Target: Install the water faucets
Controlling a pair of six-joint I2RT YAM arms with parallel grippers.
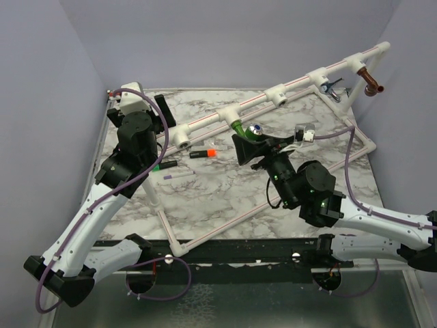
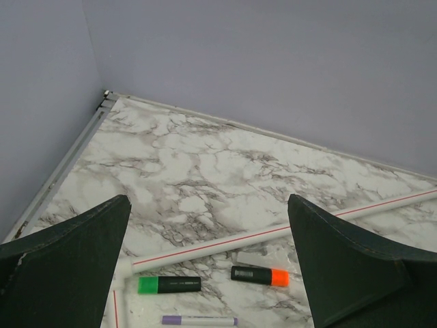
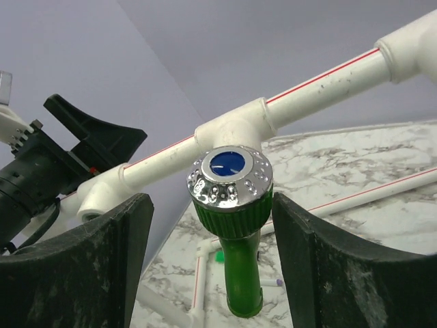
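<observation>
The green faucet (image 3: pixel 235 229) hung at frame centre against the white tee (image 3: pixel 232 130); whether it was threaded in was unclear. The right pincer (image 1: pixel 256 142) stood apart around it, touching nothing. It would do best to close squarely on the knob and turn without levering the pipe close behind. At left, the left pincer (image 2: pixel 208 198), apart and empty, hovered over the desk (image 2: pixel 205 164) above an orange-capped marker (image 2: pixel 259 275). A copper faucet (image 1: pixel 372 83) sat at upper right.
</observation>
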